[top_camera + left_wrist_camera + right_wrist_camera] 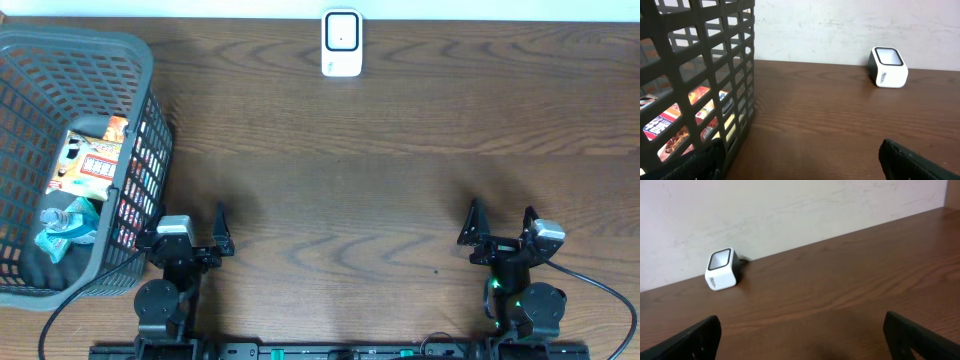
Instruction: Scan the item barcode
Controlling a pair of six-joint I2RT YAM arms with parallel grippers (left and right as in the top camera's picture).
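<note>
Left gripper (pixel 192 232) has jaws wide open and holds nothing; in the left wrist view its two dark fingers (pixel 920 162) sit at the bottom corners with mostly bare wood between them. Right gripper (pixel 500 224) is also spread wide and empty, and the right wrist view shows the same thing: fingers (pixel 920 337) at both lower corners, tabletop in the gap. Both grippers sit near the 6 o'clock edge of the brown wooden table (pixel 360 180), left one toward 7 o'clock, right one toward 5 o'clock, well apart, both pointing to 12 o'clock. The left gripper is just beside the 3 o'clock wall of a dark grey plastic mesh basket (pixel 80 42), which fills the 9 o'clock side of the table; cannot tell if they touch. Inside the basket lie an orange-red snack packet (pixel 95 160), and at its 7 o'clock a clear plastic bottle (pixel 62 222) with a teal label, lying on its side. No barcode is readable on either. A white barcode scanner (pixel 342 42) with a dark window stands at the 12 o'clock edge by the wall, well apart from the basket and from both grippers. Black cables run off each gripper toward 6 o'clock.
</note>
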